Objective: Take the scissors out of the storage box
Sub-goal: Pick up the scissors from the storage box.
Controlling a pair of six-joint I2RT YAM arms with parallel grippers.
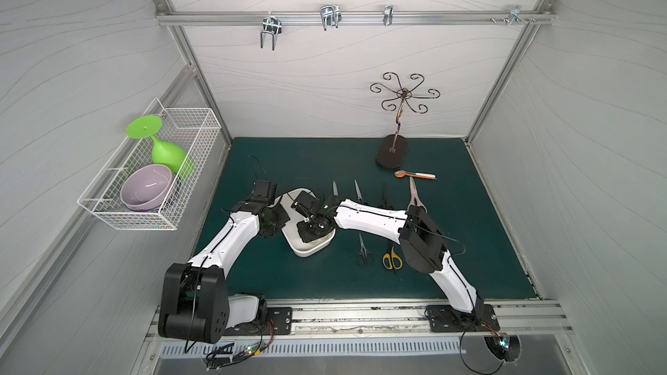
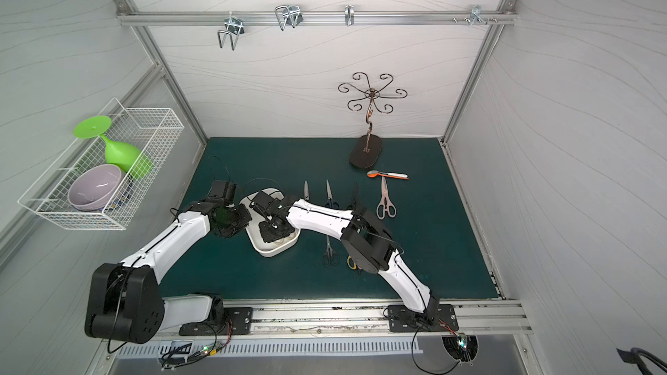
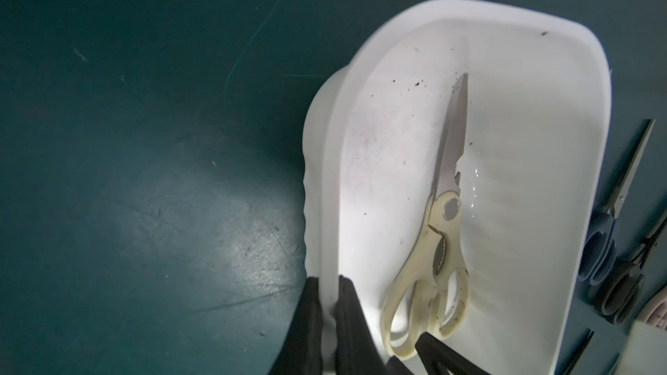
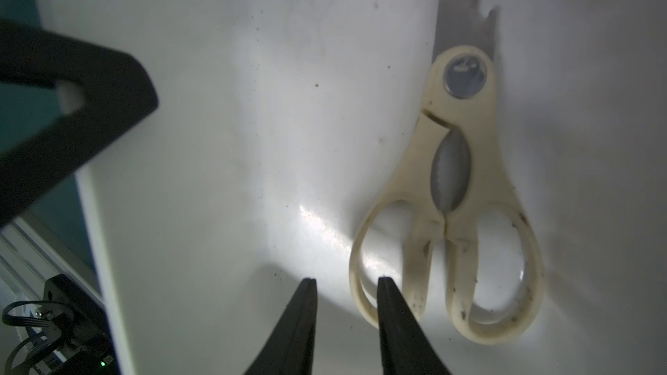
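Left pincer (image 3: 328, 281) astride box (image 3: 505, 18) rim, shears (image 3: 444, 243) inside

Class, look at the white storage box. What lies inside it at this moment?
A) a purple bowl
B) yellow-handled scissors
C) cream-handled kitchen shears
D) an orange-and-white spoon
C: the left wrist view shows the cream-handled kitchen shears lying flat on the floor of the storage box, with no other scissors in it.
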